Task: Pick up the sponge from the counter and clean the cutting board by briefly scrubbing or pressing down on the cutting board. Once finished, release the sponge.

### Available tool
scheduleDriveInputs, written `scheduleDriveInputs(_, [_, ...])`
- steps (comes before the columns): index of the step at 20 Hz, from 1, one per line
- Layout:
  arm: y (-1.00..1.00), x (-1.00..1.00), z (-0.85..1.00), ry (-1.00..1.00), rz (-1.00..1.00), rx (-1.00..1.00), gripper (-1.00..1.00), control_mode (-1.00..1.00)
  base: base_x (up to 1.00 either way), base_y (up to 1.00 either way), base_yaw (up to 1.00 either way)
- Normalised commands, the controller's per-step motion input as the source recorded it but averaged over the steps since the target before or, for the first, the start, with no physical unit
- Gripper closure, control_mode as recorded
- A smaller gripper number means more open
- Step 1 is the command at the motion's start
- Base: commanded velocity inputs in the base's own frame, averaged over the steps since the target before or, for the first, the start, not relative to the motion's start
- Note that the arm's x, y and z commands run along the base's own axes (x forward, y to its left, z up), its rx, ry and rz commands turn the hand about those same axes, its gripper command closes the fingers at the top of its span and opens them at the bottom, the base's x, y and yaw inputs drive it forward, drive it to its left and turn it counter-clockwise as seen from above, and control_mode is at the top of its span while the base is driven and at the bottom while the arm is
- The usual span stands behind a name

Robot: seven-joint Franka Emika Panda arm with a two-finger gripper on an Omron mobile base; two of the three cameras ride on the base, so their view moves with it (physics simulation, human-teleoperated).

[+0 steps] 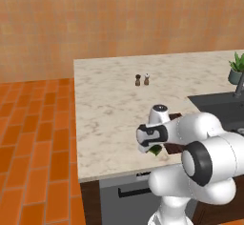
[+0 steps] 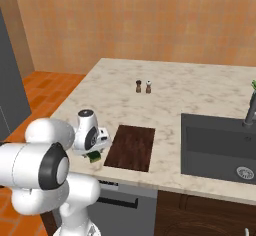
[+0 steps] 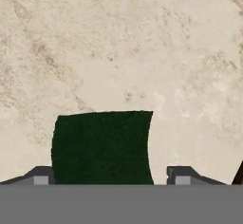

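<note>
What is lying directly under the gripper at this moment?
The dark green sponge lies on the marble counter between the gripper fingertips. Its near edge and underside are covered, so actual contact cannot be seen.

white rounded arm (image 1: pixel 209 157), dark joint bands

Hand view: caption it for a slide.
Gripper straddling the dark green sponge on the marble counter, fingertips at either side.
</note>
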Motion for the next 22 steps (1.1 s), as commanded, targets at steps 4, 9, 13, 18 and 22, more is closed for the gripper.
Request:
scheduleDriveInputs(4, [0.0, -0.01, -0.41, -0.08, 0.0, -0.01, 1.0, -1.0, 0.0, 0.0, 0.0])
scheduleDriveInputs(9, [-0.03, 0.01, -0.05, -0.01, 0.0, 0.0, 1.0, -1.0, 0.0, 0.0, 0.0])
scheduleDriveInputs(13, [-0.2, 0.09, 0.38, -0.05, 0.0, 0.0, 1.0, -1.0, 0.0, 0.0, 0.0])
scheduleDriveInputs(18, [-0.26, 0.21, 0.47, -0.08, 0.0, 0.02, 1.0, -1.0, 0.0, 0.0, 0.0])
scheduleDriveInputs(22, [-0.37, 0.74, 0.17, 0.0, 0.0, 0.05, 1.0, -1.0, 0.0, 0.0, 0.0])
